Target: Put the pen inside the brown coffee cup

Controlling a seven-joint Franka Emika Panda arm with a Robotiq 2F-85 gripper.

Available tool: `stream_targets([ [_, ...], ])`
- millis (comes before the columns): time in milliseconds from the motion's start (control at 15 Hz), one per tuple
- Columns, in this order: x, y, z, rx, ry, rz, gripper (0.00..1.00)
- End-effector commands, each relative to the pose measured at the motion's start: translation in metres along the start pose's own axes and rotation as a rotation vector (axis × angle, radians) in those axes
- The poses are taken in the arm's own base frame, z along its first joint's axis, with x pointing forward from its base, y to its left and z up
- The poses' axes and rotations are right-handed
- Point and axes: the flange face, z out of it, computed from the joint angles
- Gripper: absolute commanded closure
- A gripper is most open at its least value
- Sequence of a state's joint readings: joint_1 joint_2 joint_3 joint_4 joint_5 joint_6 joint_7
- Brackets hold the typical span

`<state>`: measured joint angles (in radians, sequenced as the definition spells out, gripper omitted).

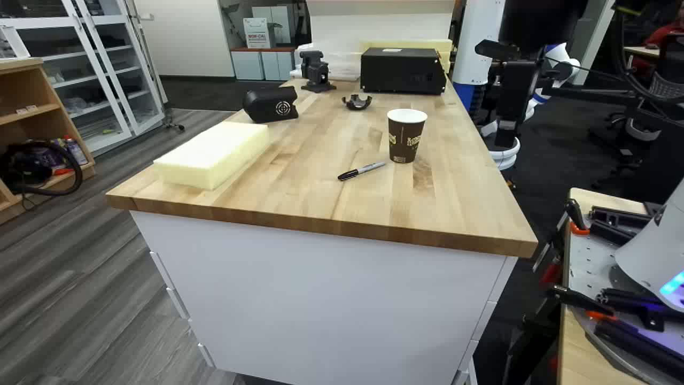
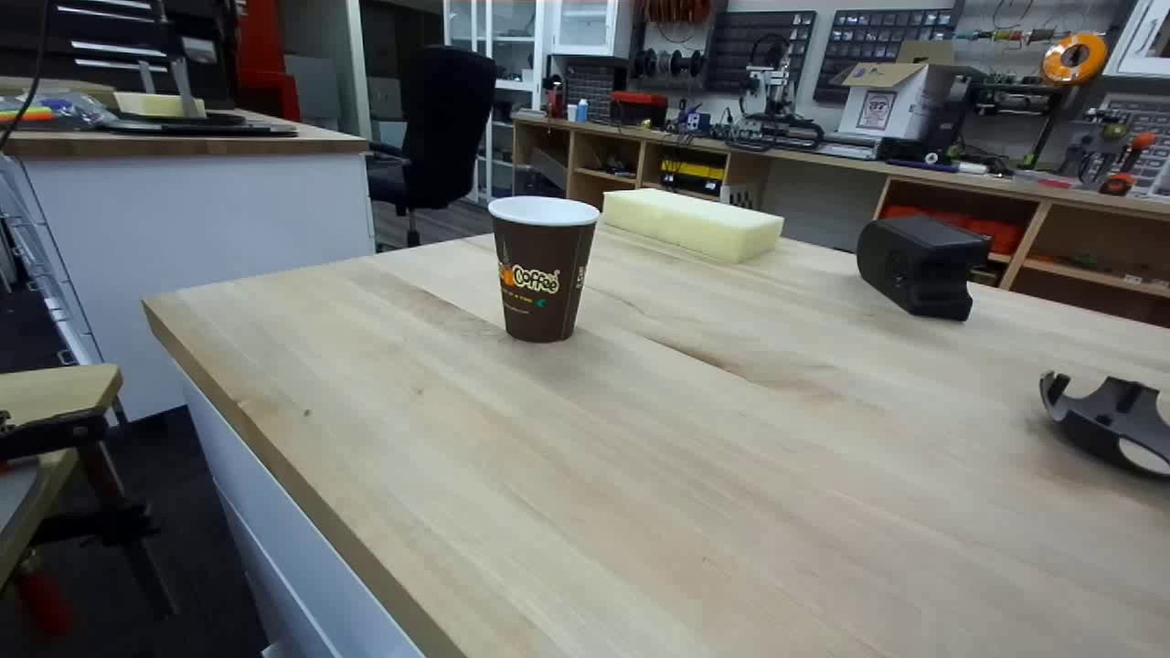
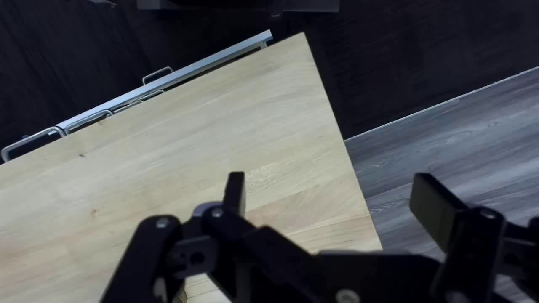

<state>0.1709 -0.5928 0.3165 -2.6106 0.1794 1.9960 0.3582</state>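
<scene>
Black, the gripper (image 3: pixel 330 194) has its 2 fingers (image 3: pixel 436 212) spread, holding nothing, an edge of the table (image 3: pixel 252 126) showing between. In an exterior view the pen (image 1: pixel 362 171) lies in from the near edge, aslant, silver end toward the cup (image 1: pixel 406 137) just beside. Which way from gripper to pen is unclear; closing across its length seems best.

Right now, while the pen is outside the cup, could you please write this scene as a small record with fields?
Brown coffee cup: upright on the wooden tabletop, pale rim facing up
Cup interior: bottom not visible
Pen: lying beside the cup, outside it
Pen colours: black cap, silvery-grey body
End effector: open, holding nothing
Also on the tabletop: pale yellow foam-like block, black device with a white target mark, dark curved piece, black box
Task status: pen not yet in the cup
</scene>
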Motion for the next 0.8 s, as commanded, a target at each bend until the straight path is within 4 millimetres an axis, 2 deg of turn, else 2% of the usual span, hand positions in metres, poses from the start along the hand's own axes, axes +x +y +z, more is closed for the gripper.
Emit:
stream_targets([
  [0,0.0,0.0,0.0,0.0,-0.001,0.0,0.0],
  [467,0.0,0.0,0.0,0.0,-0.001,0.0,0.0],
  [733,-0.002,0.017,-0.01,-0.093,-0.07,-0.062,0.0],
])
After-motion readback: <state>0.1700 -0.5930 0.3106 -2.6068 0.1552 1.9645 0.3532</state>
